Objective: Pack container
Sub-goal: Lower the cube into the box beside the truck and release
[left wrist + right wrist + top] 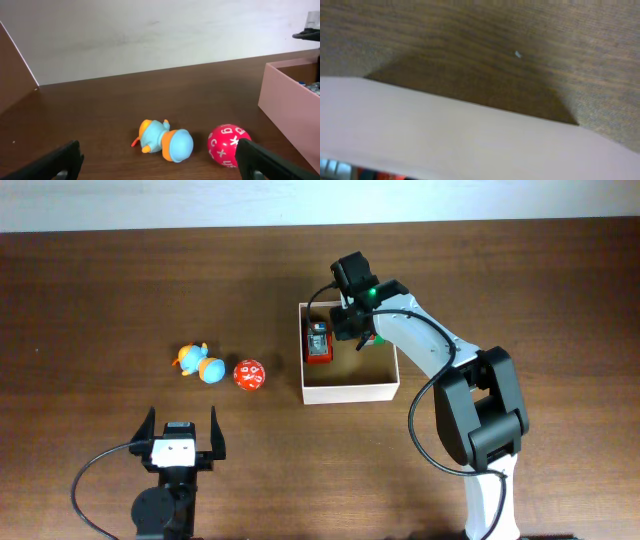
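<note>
The container [350, 391] is a square box with white walls and a tan inside, right of the table's middle. A red and grey toy [318, 343] lies inside by its left wall. My right gripper [352, 323] hangs over the middle of the box's back part; its fingers are hidden. The right wrist view shows the table top, the white wall [470, 135] close up and a bit of the red toy [375, 176]. My left gripper [182, 418] is open and empty, short of a blue and orange toy [197, 363] and a red ball [249, 374].
In the left wrist view the blue and orange toy [166, 140] lies on its side, the red ball with white letters [228, 145] is to its right, and the container's wall [290, 107] is at the far right. The table is dark wood.
</note>
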Robot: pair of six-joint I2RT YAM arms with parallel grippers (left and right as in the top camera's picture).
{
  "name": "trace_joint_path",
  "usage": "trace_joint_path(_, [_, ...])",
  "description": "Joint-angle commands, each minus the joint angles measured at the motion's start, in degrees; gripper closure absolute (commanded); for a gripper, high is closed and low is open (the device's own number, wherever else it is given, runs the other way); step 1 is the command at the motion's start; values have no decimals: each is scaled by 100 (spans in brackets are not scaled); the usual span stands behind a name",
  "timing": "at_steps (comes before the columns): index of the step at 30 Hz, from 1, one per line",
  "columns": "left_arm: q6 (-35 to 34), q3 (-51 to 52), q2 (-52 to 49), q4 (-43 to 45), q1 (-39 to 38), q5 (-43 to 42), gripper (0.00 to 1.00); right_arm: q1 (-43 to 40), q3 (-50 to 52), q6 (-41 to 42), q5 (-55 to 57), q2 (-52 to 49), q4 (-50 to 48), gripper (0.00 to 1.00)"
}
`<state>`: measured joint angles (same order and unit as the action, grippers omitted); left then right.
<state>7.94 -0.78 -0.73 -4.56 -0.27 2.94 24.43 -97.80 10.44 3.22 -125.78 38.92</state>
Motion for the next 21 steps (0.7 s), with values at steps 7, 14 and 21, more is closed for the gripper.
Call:
trace_joint_path(7, [74,24,33,-4,-22,-63,1,20,11,-413,166,-72,-236,75])
trace_joint_path(14, [74,26,33,-4,-22,-63,1,22,11,-424,225,-76,-227,75])
trace_joint_path(21, [74,26,33,-4,-22,-63,1,17,9,-422,181,-74,-229,71])
